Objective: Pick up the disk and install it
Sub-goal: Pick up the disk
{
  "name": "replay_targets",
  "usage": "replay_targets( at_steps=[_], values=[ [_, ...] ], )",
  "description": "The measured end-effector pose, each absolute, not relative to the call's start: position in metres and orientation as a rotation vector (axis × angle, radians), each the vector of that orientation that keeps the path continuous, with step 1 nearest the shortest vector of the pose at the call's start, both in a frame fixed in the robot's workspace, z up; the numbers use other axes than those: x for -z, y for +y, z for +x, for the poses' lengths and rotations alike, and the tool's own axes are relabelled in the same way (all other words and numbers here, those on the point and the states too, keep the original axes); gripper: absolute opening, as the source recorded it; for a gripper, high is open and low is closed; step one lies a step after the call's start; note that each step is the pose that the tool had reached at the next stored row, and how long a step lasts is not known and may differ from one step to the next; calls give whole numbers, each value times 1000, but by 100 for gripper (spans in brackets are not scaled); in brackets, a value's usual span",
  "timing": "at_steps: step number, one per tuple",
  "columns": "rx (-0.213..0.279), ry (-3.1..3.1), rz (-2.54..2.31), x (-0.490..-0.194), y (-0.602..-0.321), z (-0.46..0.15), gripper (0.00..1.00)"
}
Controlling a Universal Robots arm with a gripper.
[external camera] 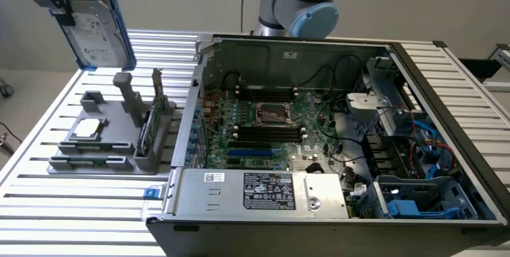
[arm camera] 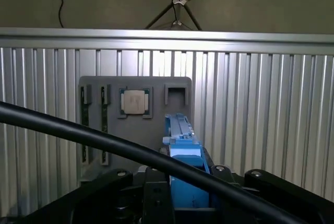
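- My pincer is clamped on the disk, gripping it by one edge of its blue frame, so the drive hangs upright with its white label facing out.
- In the exterior view the disk is in the air at about ten o'clock from the open computer case, above the grey holder on the bench and touching neither.
- In the wrist view the blue frame runs straight out from between my jaws, with the holder and its square chip beyond.
- The step in hand, as I judge it, is the carry: the picking up is done and the installing is not.
- The case lies open, and a blue-lined cage sits at about five o'clock inside it. That looks like the bay, though I cannot be sure.
- Installing calls for a firm grip, the drive held square to the bay's rails, and a path clear of the case wall and loose cables.
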State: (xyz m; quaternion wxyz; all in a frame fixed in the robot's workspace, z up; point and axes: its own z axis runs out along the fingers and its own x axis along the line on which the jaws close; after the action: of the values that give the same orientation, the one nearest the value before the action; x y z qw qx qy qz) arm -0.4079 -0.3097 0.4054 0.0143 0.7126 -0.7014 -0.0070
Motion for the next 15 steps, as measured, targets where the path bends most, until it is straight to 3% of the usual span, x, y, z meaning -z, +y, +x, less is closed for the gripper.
replay_targets(
  at_steps=[15],
  values=[
    [24, -2183, 2217, -470, -329, -349, 33]
  ],
)
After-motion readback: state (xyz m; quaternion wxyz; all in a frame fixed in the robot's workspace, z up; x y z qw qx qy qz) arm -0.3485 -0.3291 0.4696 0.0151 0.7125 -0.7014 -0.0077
